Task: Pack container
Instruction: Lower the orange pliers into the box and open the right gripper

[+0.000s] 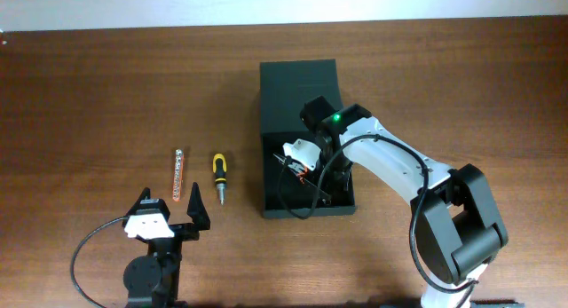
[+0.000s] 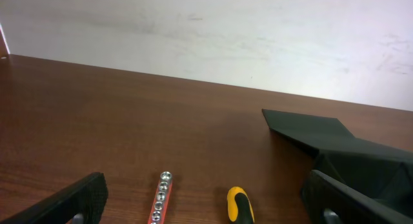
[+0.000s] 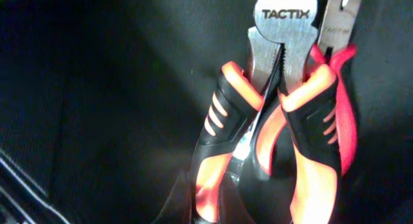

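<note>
The black container [image 1: 265,179] stands open mid-table, its lid [image 1: 299,82] lying flat behind it; it also shows in the left wrist view [image 2: 371,166]. My right gripper [image 1: 308,170] is down inside it. The right wrist view is filled by orange-and-black pliers [image 3: 284,121] beside red-handled pliers [image 3: 347,88] against the dark box interior. My right fingers are closed. My left gripper [image 1: 170,203] [image 2: 203,192] is open and empty, at the front left. It sits just in front of a socket rail [image 1: 177,173] [image 2: 161,197] and a yellow-and-black screwdriver [image 1: 218,177] [image 2: 239,206].
The wooden table [image 1: 89,95] runs back to a pale wall [image 2: 206,37]. The right arm [image 1: 399,166] stretches from the front right over the container's right side. A black cable [image 1: 84,246] loops by the left arm's base.
</note>
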You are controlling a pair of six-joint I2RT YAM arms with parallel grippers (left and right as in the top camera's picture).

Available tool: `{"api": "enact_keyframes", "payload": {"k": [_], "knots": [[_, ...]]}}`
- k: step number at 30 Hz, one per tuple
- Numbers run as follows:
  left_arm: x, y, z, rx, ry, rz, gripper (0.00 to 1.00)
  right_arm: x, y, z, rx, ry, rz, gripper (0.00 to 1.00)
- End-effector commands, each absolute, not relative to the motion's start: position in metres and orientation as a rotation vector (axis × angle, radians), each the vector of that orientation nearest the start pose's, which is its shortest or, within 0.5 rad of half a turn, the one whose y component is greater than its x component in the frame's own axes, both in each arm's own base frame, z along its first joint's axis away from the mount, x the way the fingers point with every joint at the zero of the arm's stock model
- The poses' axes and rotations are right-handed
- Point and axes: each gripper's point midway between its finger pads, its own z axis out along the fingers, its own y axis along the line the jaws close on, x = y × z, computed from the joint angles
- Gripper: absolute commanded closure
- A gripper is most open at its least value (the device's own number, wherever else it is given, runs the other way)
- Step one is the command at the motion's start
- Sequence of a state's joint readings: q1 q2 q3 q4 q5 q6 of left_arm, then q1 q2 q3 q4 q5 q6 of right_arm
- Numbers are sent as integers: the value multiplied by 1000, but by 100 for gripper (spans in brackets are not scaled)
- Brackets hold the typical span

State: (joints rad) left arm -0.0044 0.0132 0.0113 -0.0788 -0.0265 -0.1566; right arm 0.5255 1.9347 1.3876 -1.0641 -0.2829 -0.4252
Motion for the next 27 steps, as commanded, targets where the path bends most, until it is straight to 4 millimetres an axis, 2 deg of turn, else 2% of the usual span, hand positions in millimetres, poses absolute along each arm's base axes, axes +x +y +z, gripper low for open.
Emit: {"api": "enact_keyframes", "payload": {"k": [1, 11, 18, 22, 27], "knots": [[246, 1, 155, -124, 1653, -97, 1, 275, 221, 48, -1443, 2786, 483, 96], [246, 1, 155, -124, 1653, -97, 1, 281, 225, 46, -1436, 2757, 480, 96], [246, 1, 155, -124, 1653, -97, 1, 277, 222, 30, -1448, 2809, 479, 96], [246, 1, 155, -124, 1653, -97, 1, 277, 222, 28, -1449, 2812, 480, 95], [246, 1, 155, -124, 1653, -97, 1, 277, 222, 28, -1449, 2812, 480, 75]]}}
